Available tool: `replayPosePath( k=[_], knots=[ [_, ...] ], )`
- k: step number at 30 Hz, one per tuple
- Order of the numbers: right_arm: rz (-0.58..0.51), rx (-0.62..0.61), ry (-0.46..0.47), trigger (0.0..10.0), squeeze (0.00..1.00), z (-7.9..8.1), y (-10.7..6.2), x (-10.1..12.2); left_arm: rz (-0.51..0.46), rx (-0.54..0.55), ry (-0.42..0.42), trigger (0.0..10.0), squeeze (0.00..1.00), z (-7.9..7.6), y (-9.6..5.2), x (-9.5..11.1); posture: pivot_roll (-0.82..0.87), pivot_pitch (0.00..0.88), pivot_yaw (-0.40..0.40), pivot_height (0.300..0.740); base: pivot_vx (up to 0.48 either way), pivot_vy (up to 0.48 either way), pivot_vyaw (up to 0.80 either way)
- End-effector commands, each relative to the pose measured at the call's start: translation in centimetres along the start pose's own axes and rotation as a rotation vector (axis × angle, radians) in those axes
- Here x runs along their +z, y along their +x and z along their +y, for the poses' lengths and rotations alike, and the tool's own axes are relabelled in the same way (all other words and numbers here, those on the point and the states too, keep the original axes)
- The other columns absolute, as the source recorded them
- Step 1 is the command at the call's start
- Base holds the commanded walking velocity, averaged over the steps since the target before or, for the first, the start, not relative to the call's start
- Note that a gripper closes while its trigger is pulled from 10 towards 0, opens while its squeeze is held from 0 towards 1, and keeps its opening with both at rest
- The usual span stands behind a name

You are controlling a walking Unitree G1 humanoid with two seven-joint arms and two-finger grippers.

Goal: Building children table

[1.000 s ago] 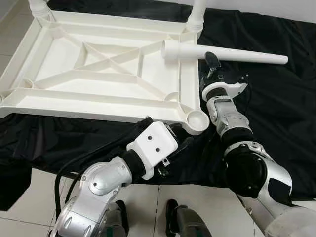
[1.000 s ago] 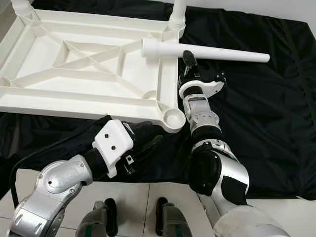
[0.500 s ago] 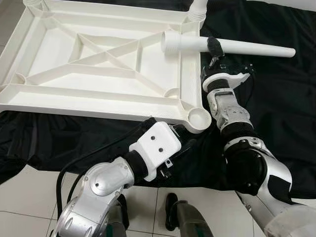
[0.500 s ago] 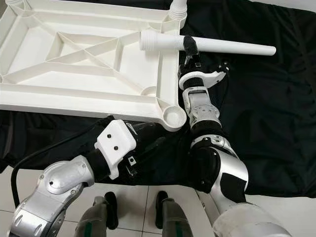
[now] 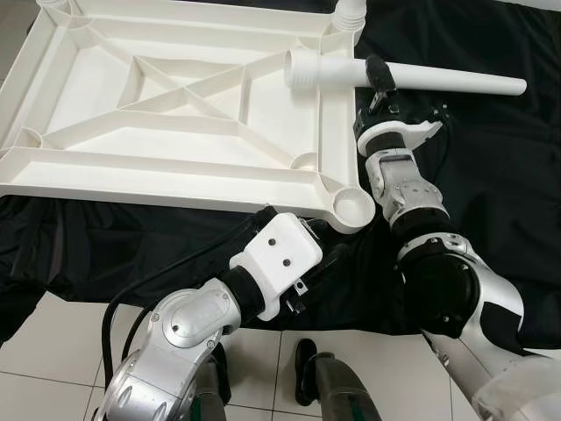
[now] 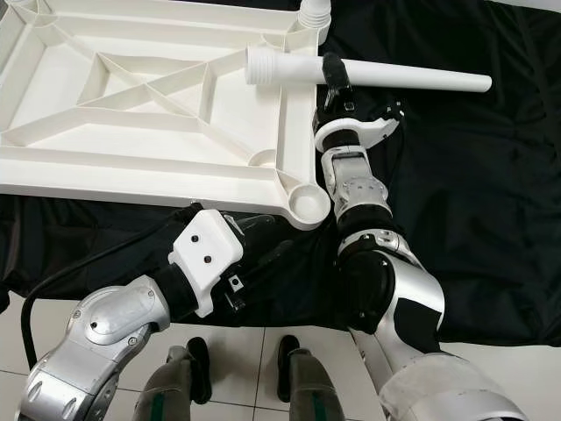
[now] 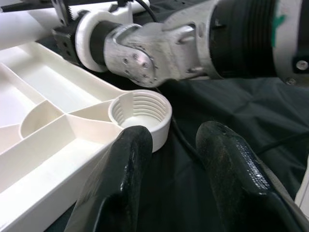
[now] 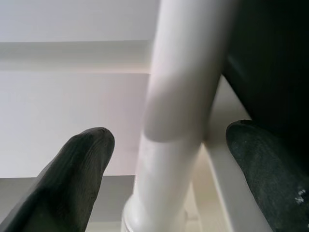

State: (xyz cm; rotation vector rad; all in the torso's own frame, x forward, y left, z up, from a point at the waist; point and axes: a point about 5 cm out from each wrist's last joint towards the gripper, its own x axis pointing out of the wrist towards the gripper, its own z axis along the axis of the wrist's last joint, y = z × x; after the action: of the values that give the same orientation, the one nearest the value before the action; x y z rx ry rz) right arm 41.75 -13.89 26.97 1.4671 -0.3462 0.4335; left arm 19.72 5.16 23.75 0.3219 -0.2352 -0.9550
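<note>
Black cloth (image 5: 491,184) is covering the tiled floor (image 5: 53,351), and one white plastic tabletop (image 5: 175,114) is lying on it upside down, its ribbed underside facing up. Three corner sockets are showing on the tabletop: two at the far edge are holding stubs of upright legs, one at the far left corner (image 5: 54,4) and one at the far right corner (image 5: 349,13); the near right socket (image 7: 140,113) is sitting empty with its inner thread visible, and the near left socket (image 5: 29,139) is out of view. One loose leg (image 5: 412,77), a long white tube, is lying across the tabletop's right edge near the far right corner, its wide end over the tabletop and its narrow end out over the cloth. The right gripper (image 5: 379,77) is reaching up to this leg, and in its wrist view the two black fingers (image 8: 79,169) are standing apart on either side of the tube without visibly pressing on it. The left gripper (image 7: 178,159) is hovering low over the cloth just beside the near right socket, its fingers (image 7: 123,179) parted and holding nothing. Two robot feet (image 5: 333,395) are standing on the tiles at the cloth's near edge.
</note>
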Motion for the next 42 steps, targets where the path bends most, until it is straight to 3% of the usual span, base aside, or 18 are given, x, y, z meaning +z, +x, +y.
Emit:
replayPosePath(
  k=[1, 22, 33, 34, 35, 37, 38, 42],
  knots=[
    [0.003, 0.01, 0.003, 10.0, 0.0, 0.1, 0.1, -0.1, -0.02, 0.032, -0.014, 10.0, 0.0, -0.4, -0.2, 0.4, 0.16, 0.376, -0.015, 0.74, 0.0, 0.0, 0.0],
    [-0.014, 0.011, 0.011, 10.0, 0.0, 1.3, 1.3, -0.5, -0.008, 0.057, -0.056, 10.0, 0.0, -1.3, -1.4, 1.5, 0.21, 0.466, 0.002, 0.74, 0.0, 0.0, 0.0],
    [-0.019, 0.036, -0.003, 10.0, 0.0, 2.3, 2.0, -0.4, -0.005, 0.057, -0.086, 10.0, 0.0, -1.8, -1.6, 1.8, 0.22, 0.471, 0.009, 0.74, 0.0, 0.0, 0.0],
    [-0.023, 0.041, -0.001, 8.9, 0.0, 2.5, 2.1, -0.2, -0.005, 0.057, -0.09, 10.0, 0.0, -1.8, -1.6, 1.8, 0.23, 0.471, 0.014, 0.74, 0.0, 0.0, 0.0],
    [-0.035, 0.039, 0.003, 3.3, 0.0, 2.6, 2.2, 0.0, -0.005, 0.058, -0.095, 10.0, 0.0, -1.8, -1.5, 1.8, 0.23, 0.473, 0.017, 0.74, 0.0, 0.0, 0.0],
    [-0.044, 0.039, 0.008, 3.3, 0.0, 2.7, 2.2, 0.3, -0.004, 0.059, -0.099, 10.0, 0.0, -1.8, -1.5, 1.8, 0.23, 0.473, 0.017, 0.74, 0.0, 0.0, 0.0],
    [-0.057, 0.043, 0.014, 0.0, 0.0, 2.7, 2.2, 0.6, -0.003, 0.059, -0.103, 10.0, 0.0, -1.8, -1.5, 1.8, 0.24, 0.477, 0.021, 0.74, 0.0, 0.0, 0.0],
    [-0.068, 0.055, 0.02, 0.0, 0.0, 2.9, 2.3, 0.9, 0.001, 0.058, -0.109, 10.0, 0.0, -1.9, -1.6, 1.7, 0.24, 0.478, 0.024, 0.74, 0.0, 0.0, 0.0]
  ],
)
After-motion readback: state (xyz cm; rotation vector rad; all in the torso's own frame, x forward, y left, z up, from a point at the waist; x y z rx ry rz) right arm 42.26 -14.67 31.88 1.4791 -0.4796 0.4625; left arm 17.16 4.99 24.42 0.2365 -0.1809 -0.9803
